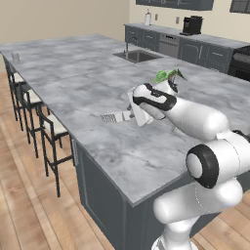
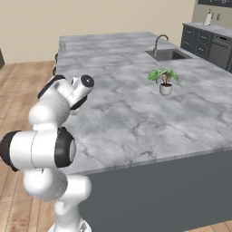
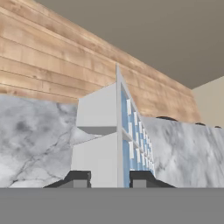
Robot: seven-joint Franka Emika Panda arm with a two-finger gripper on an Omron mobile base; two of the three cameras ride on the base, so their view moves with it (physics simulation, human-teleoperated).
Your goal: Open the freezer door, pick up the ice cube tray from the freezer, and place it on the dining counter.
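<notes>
While you carry the small flat white ice cube tray (image 3: 118, 144) with its grid of pale blue cubes, you are in the placing step: the 2 dark finger tips of the gripper (image 3: 107, 178) sit narrow, clamped on the tray's edge, holding it out over the large grey marble-patterned dining counter (image 1: 73, 73). Next, I judge, you need to lower it until it lies flat on the smooth veined stone, then spread the fingers. A small potted green plant (image 2: 164, 79) stands well apart.
</notes>
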